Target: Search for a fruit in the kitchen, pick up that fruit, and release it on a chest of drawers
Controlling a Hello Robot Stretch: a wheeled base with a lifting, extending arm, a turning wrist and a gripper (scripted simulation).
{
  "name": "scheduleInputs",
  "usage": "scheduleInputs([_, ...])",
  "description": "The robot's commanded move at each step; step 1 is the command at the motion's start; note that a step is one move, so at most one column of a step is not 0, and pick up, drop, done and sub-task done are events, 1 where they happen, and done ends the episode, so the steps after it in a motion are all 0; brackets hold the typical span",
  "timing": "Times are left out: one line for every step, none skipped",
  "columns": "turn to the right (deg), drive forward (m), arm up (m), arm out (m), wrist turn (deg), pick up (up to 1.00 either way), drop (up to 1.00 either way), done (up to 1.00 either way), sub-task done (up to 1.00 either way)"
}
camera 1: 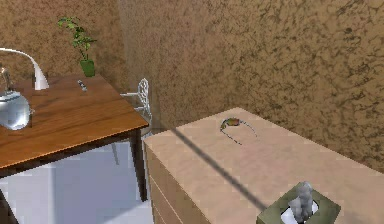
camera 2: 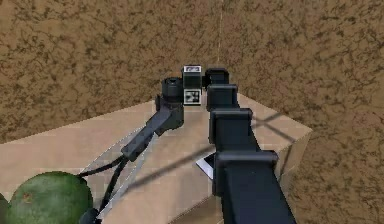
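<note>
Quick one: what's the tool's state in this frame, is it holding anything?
The tool: holding a round green fruit. It shows at its finger end, with the tan chest top behind.

Desk (camera 1: 70, 120) beside chest of drawers (camera 1: 250, 165)

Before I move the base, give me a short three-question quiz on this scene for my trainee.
1. True or false: a potted green plant stands on the brown wooden desk.
2. In the forward view, which thing sits at the near end of the pale tan chest top? A) a grey-green tissue box B) a red mug C) a book
3. Fill in: in the arm side view, the round thing near the gripper is coloured ____.
Key: 1 true; 2 A; 3 green.
</note>
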Motion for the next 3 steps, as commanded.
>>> scheduleInputs([0.0,0.0,0.0,0.0,39.0,0.0,0.0,0.0,0.0])
scheduleInputs([0.0,0.0,-0.12,0.0,0.0,0.0,0.0,0.0,0.0])
scheduleInputs([0.0,0.0,0.0,0.0,0.0,0.0,1.0,0.0,0.0])
